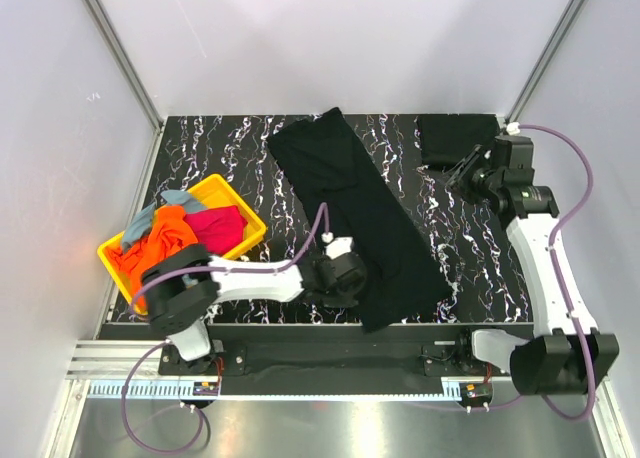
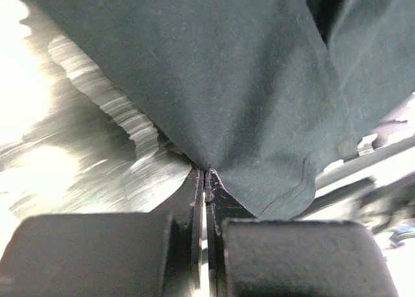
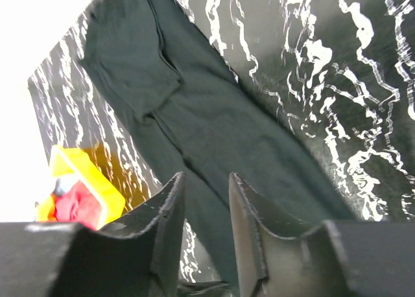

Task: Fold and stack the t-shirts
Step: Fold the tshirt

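With left fingers [image 2: 205, 180] clenching the black t-shirt [image 1: 350, 198] only at their tips, I'm risking it slipping; right fingers [image 1: 460, 175] are idling released.

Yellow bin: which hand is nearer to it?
Left. The left hand grips the black t-shirt just right of the yellow bin; the right hand hovers beyond that shirt, far right.

One t-shirt [image 1: 352, 200] central, bin [image 1: 228, 188] left, folded shirt [image 1: 455, 138] rear right
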Controlling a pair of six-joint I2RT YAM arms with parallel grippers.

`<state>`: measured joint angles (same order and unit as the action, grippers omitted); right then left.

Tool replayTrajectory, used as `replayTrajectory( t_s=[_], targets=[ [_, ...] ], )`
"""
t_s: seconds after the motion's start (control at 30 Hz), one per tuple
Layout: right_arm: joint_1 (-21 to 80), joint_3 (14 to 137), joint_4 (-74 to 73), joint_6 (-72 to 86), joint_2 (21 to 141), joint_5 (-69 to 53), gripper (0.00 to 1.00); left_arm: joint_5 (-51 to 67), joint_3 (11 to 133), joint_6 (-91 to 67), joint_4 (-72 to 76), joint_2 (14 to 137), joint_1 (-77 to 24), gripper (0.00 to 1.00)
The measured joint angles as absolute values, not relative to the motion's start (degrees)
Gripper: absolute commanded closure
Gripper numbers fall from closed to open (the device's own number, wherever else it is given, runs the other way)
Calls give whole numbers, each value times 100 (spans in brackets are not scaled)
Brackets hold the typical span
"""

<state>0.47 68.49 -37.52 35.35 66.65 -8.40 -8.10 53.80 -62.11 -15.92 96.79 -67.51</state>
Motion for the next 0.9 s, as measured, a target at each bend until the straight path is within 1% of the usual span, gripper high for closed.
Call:
replayTrajectory(
  t_s=[0.17, 0.2, 0.27, 0.3, 0.33, 0.37, 0.4, 0.43, 0.57, 0.7, 0.83, 0.9],
  targets=[
    [49, 6600, -3651, 3428, 7319, -1341, 54, -1402, 4908, -5902, -2552, 8683, -6689, 100],
    [62, 6514, -3612, 3409, 7461, -1444, 51, -1463, 4805, -5850, -2698, 8503, -6630, 95],
    [121, 6394, -3548, 3350, 7765, -1621, 50, -1516, 4615, -5806, -2884, 8272, -6497, 92],
    [189, 6392, -3531, 3295, 7950, -1693, 49, -1527, 4512, -5782, -2978, 8169, -6403, 89],
    [279, 6394, -3465, 3245, 8156, -1767, 49, -1527, 4429, -5758, -3081, 8093, -6313, 77],
    [375, 6394, -3402, 3203, 8346, -1817, 48, -1525, 4359, -5693, -3212, 8001, -6198, 63],
    [484, 6405, -3347, 3164, 8549, -1872, 48, -1516, 4346, -5618, -3352, 7915, -6086, 54],
    [591, 6416, -3280, 3131, 8750, -1931, 48, -1494, 4353, -5540, -3439, 7819, -5935, 50],
    [913, 6539, -3033, 3074, 9435, -2073, 48, -1441, 4836, -5052, -3758, 7526, -5262, 47],
    [1011, 6845, -2681, 3006, 10084, -2117, 48, -1402, 5830, -4355, -3765, 7664, -4359, 47],
    [1011, 7511, -2303, 2908, 10930, -2115, 51, -1431, 7087, -3669, -3607, 8604, -3514, 47],
    [1011, 7931, -2088, 2910, 11399, -2182, 53, -1433, 7948, -3332, -3555, 9413, -3197, 47]
  ],
)
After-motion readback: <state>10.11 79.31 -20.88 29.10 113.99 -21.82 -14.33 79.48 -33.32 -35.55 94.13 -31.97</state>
